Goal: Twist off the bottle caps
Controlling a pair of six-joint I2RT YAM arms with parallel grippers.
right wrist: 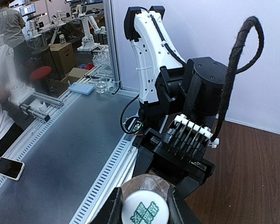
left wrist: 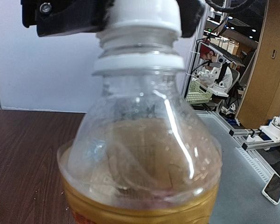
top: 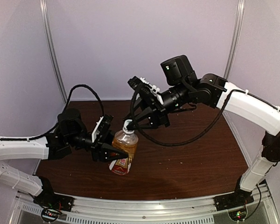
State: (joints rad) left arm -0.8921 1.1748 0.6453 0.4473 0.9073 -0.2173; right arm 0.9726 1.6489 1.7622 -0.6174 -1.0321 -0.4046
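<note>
An amber-brown bottle (top: 124, 148) with a red-white label leans over the brown table, its base well above the wood. My left gripper (top: 113, 153) is shut on its body from the left. In the left wrist view the bottle (left wrist: 140, 154) fills the frame and hides my own fingers. Its white cap (top: 128, 124) sits between the fingers of my right gripper (top: 131, 127), which reaches down from the upper right. In the right wrist view the cap (right wrist: 144, 211), printed in green, is pinched between two black fingers (right wrist: 113, 208). The same cap (left wrist: 144, 16) shows at the top of the left wrist view.
The dark wooden table (top: 191, 154) spreads to the right of the bottle. A black cable (top: 177, 140) loops under the right arm high above the wood. A metal rail (top: 144, 207) runs along the near edge, and grey walls (top: 107, 46) close the back.
</note>
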